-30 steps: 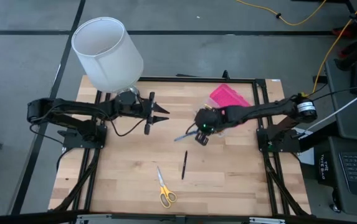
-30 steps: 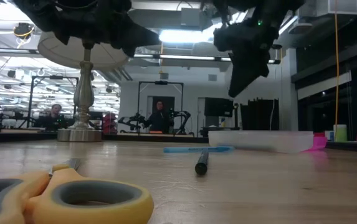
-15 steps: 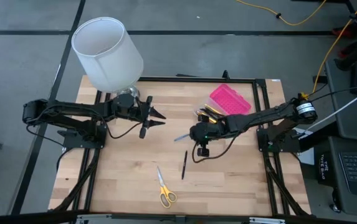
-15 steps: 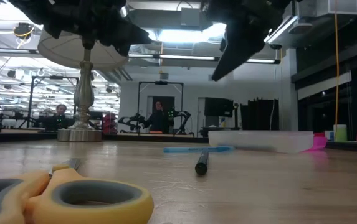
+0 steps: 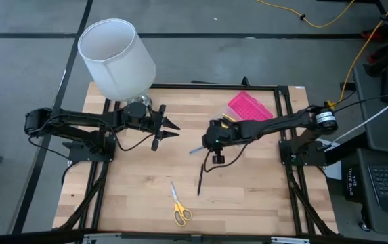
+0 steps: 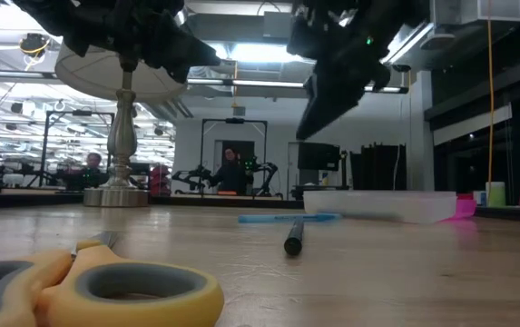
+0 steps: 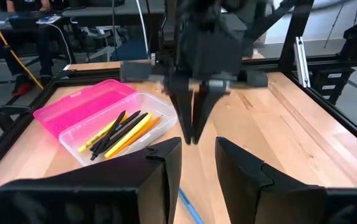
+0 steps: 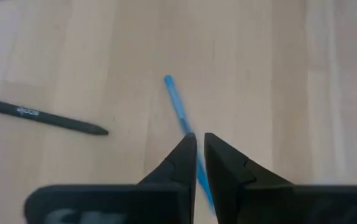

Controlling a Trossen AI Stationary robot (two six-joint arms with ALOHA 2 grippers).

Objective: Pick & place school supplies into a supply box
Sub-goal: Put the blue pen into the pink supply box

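Right gripper [image 8: 195, 146] fingers nearly together, above blue pen [image 8: 179, 116], bare wood around; left gripper [image 5: 168, 127] parted mid-table.

Pale wood-grain planks make up the table [image 5: 139, 196], boxed in by a black frame. At the upper right of the high view sits the supply box [image 5: 249, 108], bright pink lid over a clear base; the left wrist view shows yellow, black and orange pens [image 7: 123, 132] lying inside it. Mid-frame, a light blue pen [image 8: 179, 117] lies on the wood beside a black pen [image 8: 42, 116] with pale lettering. Lower centre, the scissors [image 5: 178, 204]: yellow handles, grey inner rings, silver blades. Upper left, a white lamp shade [image 5: 116, 57] on a silvery base. Both arms are dark; the right hand [image 5: 217, 158] is black.
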